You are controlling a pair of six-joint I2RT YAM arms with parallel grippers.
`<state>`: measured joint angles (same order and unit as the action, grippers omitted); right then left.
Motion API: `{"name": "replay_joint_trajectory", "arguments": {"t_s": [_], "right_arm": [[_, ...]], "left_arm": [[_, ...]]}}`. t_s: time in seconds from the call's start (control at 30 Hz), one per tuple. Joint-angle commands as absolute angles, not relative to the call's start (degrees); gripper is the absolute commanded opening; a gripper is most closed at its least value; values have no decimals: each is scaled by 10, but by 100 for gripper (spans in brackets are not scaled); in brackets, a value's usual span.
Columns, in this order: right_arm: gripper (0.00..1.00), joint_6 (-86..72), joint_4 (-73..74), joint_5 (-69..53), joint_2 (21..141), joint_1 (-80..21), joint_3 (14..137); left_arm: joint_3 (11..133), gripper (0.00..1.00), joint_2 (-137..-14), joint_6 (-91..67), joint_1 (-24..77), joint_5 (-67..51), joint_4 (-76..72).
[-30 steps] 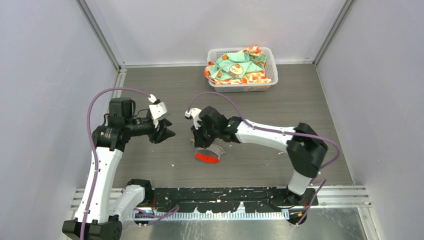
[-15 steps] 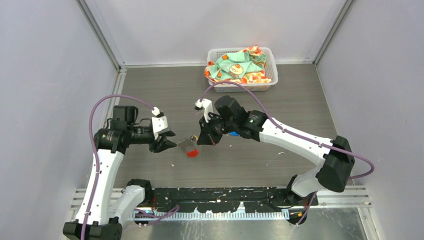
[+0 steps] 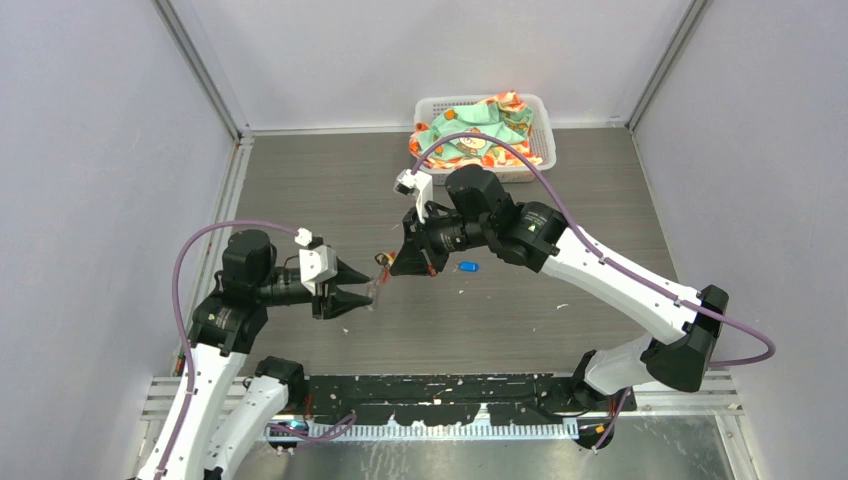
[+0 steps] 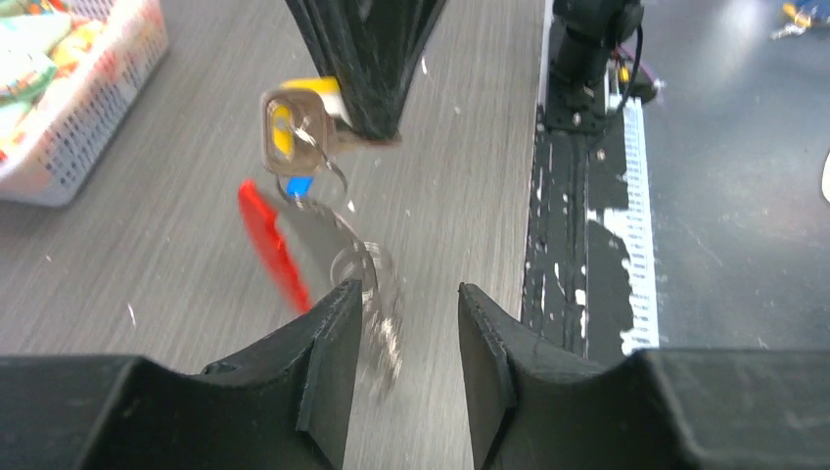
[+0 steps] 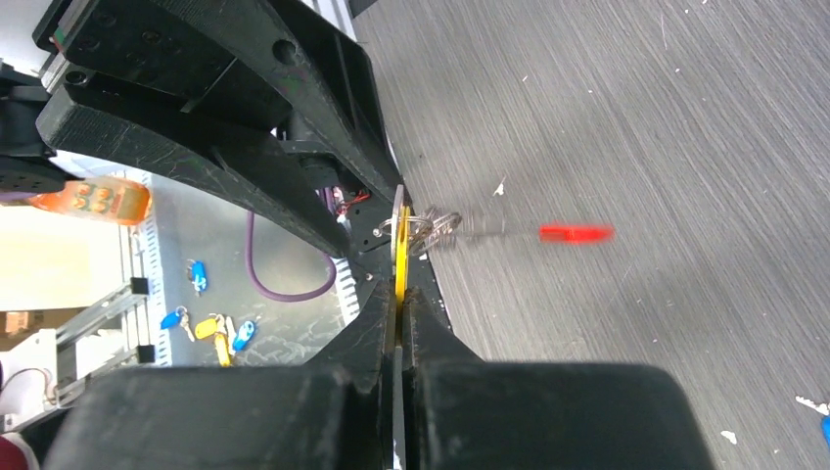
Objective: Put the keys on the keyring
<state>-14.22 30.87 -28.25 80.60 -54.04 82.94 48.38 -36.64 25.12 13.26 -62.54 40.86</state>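
Observation:
My right gripper is shut on the yellow-tagged key, holding it edge-on above the table. The grey keyring hangs from that key, and its red tag is blurred by swinging. In the right wrist view the ring and red tag stick out past the key. My left gripper is open and faces the right one. The ring's chain bunch hangs just inside its left finger. The blue-tagged key lies on the table under the right arm.
A white basket holding a patterned cloth stands at the back of the table. The black base rail runs along the near edge. Grey walls close in both sides.
The right gripper has lifted the yellow key and the hanging keyring off the table and moved it slightly back. The left gripper came toward the near edge and right to meet it. The blue key now shows.

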Motion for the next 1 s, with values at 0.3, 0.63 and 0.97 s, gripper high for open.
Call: {"name": "replay_joint_trajectory", "arguments": {"t_s": [0.3, 0.63, 0.97], "right_arm": [[1, -176, 356, -300, 784, -542, 925], [1, -196, 366, -282, 788, -549, 953], [1, -204, 358, -283, 788, -553, 954]], "left_arm": [[486, 47, -358, 90, 202, -533, 179], [504, 58, -366, 87, 282, -456, 153], [502, 47, -355, 75, 284, -408, 129]]}}
